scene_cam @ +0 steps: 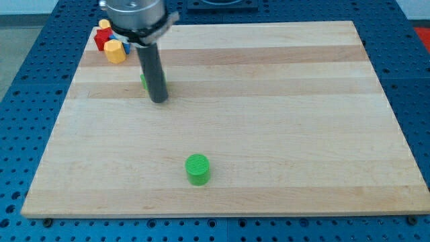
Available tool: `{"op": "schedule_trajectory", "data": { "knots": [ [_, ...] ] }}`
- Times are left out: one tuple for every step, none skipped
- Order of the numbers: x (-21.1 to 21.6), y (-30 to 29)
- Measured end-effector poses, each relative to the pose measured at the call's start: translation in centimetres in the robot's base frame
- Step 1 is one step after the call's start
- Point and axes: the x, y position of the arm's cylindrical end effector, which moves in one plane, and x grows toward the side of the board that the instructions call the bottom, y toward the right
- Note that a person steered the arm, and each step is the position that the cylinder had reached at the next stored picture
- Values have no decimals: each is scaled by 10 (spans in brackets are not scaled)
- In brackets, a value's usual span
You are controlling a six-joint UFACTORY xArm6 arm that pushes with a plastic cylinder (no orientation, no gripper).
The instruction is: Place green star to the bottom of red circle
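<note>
**Rod planted against the green star, upper left of the board**

Blue perforated plate surrounds a pale wooden desk [269,101] that fills most of the view. From the view's top the arm comes down steeply, its grey collar [138,17] just below the top edge and the dark rod [153,70] dropping from it. This end effector has no jaws to open or close, so it holds nothing; my tip [159,101] rests on the wood. A green star [144,81] peeks out at the rod's left side, mostly hidden behind it and seemingly touching it.

Up in the view's top-left corner sits a cluster: a yellow block [115,51], a red block [102,42], a sliver of blue. I cannot make out the red circle; the arm covers that spot. A green cylinder [197,169] stands alone near the view's bottom, well apart from the tip.
</note>
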Motion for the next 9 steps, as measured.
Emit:
{"op": "schedule_trajectory", "data": {
  "knots": [
    [-52, -11],
    [-68, -10],
    [-70, -13],
    [-87, -21],
    [-101, -23],
    [-102, -23],
    [-102, -24],
    [-101, -1],
    [-110, 11]
  ]
}}
